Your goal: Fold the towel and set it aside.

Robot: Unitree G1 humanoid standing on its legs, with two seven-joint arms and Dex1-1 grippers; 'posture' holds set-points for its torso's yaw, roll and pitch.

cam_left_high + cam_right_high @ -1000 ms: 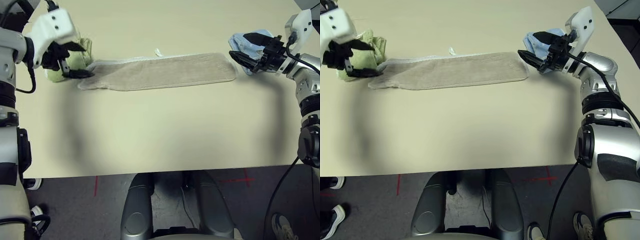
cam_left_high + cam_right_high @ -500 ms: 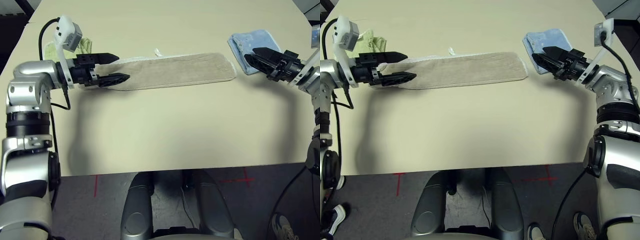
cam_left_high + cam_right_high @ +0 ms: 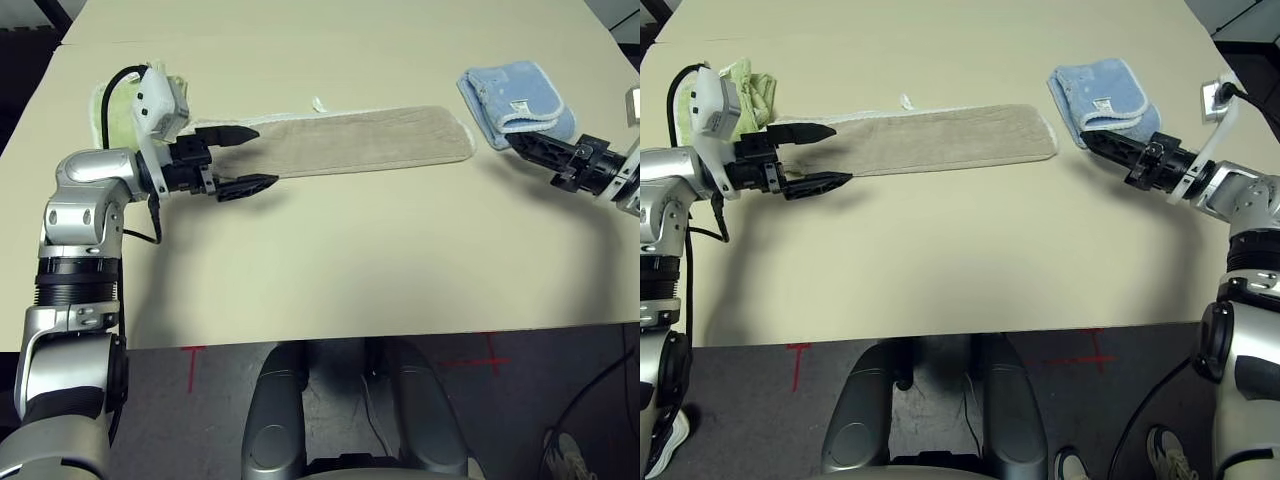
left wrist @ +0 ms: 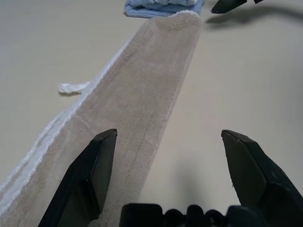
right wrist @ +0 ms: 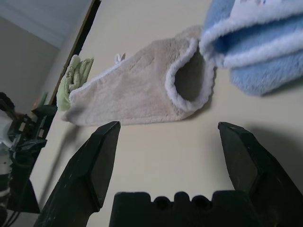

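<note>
The towel (image 3: 335,142) lies folded into one long tan strip across the far part of the table (image 3: 330,260), flat, its white edging along the far side with a loose bit of white thread sticking out there. My left end effector (image 3: 247,157) is at the strip's left end, fingers spread wide: one fingertip (image 3: 243,132) sits over the cloth, the other out over bare table, nothing pinched between them. Whether that fingertip actually touches the terry I can't make out. My arm covers the corner of the towel and most of the light green towel (image 3: 118,108) behind it. Over on the right, my right end effector (image 3: 1110,148) is spread too and holds nothing, low near the table, pointing toward the strip's open, looped end. The light blue towel (image 3: 1098,91) sits folded just beyond it, beside that end; from the head views I can't tell whether the two cloths touch.
</note>
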